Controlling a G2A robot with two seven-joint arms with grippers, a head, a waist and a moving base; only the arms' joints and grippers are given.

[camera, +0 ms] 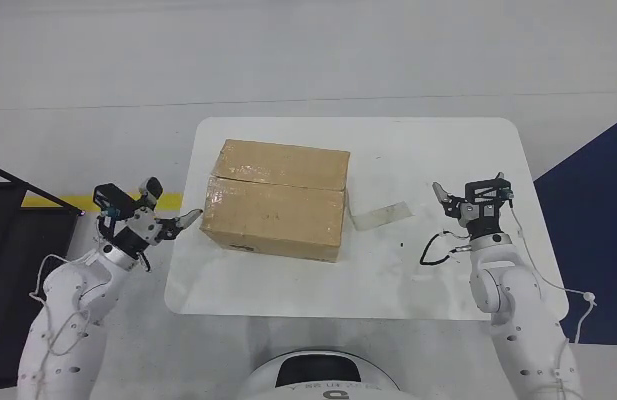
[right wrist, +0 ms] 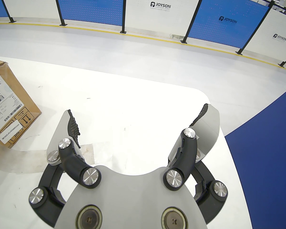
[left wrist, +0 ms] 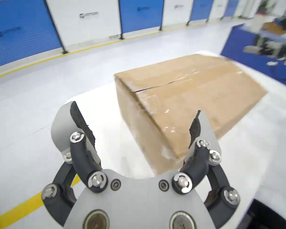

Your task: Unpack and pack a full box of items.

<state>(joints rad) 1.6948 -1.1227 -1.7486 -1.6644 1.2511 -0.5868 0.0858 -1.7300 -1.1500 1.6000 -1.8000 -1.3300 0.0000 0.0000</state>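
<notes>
My left gripper [left wrist: 136, 110] is hanging wide open and empty, just off the end of the cardboard box [left wrist: 193, 91], probably lining up on its flaps. My right gripper [right wrist: 138, 110] is also gaping empty, well apart over the tabletop [camera: 438, 290]. The box is sitting closed, on the left half of the tabletop. The left wrist view is showing the top seam. The right wrist view is showing the labelled end and a loose tape strip [right wrist: 21, 163].

Beyond the white table [camera: 388, 285] stand blue-and-white fence panels [right wrist: 138, 3] and a yellow line [right wrist: 93, 30].
</notes>
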